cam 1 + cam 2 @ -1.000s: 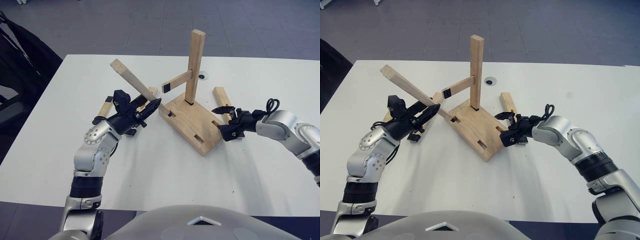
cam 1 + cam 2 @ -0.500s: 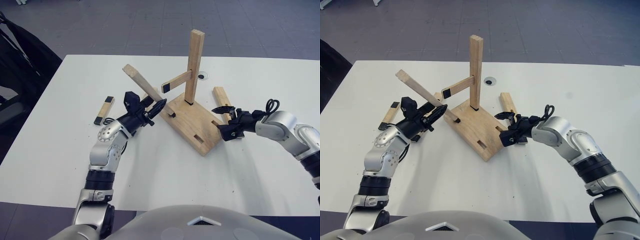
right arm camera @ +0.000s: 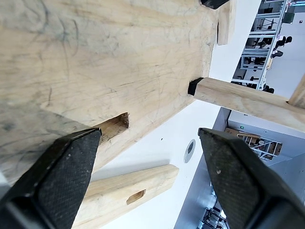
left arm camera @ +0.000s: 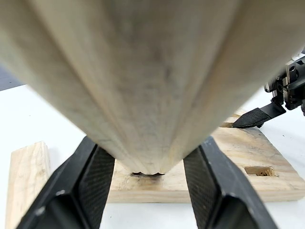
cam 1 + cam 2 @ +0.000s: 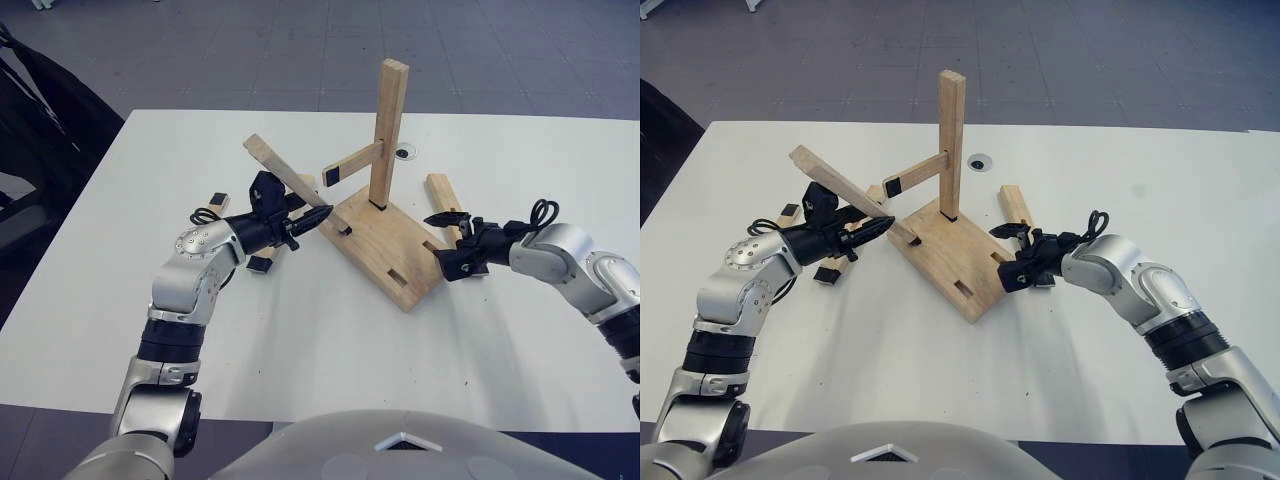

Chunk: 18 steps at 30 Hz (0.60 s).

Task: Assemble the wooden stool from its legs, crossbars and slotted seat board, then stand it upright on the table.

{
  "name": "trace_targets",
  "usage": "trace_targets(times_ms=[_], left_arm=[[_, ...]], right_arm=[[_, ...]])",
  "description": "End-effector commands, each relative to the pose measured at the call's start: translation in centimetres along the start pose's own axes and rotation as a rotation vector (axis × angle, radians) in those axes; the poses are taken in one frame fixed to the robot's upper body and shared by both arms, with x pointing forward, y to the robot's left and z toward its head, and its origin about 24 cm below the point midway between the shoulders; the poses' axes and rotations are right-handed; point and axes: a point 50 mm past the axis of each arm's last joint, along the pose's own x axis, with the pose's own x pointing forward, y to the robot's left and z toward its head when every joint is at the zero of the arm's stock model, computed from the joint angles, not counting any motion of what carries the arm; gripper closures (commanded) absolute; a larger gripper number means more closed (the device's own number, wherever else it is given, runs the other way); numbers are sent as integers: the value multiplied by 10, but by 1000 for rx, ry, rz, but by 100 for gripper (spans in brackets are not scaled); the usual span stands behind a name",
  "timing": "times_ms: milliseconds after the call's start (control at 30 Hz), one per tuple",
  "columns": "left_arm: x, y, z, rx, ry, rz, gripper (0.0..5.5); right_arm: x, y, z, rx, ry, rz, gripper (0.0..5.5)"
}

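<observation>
The slotted seat board (image 5: pixel 385 245) lies flat on the white table. One leg (image 5: pixel 389 130) stands upright in a slot of it, and a black-tipped crossbar (image 5: pixel 355 160) sticks out of that leg. My left gripper (image 5: pixel 312 214) is shut on a second leg (image 5: pixel 275 165), which slants with its lower end at the board's left corner. In the left wrist view that leg (image 4: pixel 143 71) sits between the dark fingers (image 4: pixel 90 176). My right gripper (image 5: pixel 447 245) is open at the board's right corner, its pads (image 3: pixel 62 176) astride the board's edge (image 3: pixel 95 57).
A loose leg (image 5: pixel 443 195) lies behind the board on the right. A short crossbar lies on the table beside my left forearm, and another loose leg under my left gripper. A round hole (image 5: pixel 405 153) marks the table behind the upright leg. The near table is bare.
My left arm carried the slanted leg rightward until its lower end met the board's left corner, then its elbow swung out left. The right arm and the board have stayed put.
</observation>
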Motion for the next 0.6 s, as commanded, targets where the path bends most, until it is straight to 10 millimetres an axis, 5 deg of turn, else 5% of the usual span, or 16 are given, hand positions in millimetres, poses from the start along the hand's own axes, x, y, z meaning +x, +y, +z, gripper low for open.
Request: trace_targets(times_ms=[33,400,600], left_arm=[[-13,5,-10,-37,188,82,344],[-2,12,-1,-72,366,224,345],[5,7,-22,-157,446,222,345]], right_arm=[[11,43,10,49,-24,194,172],[12,43,10,54,-23,193,172],[13,43,13,59,-26,192,172]])
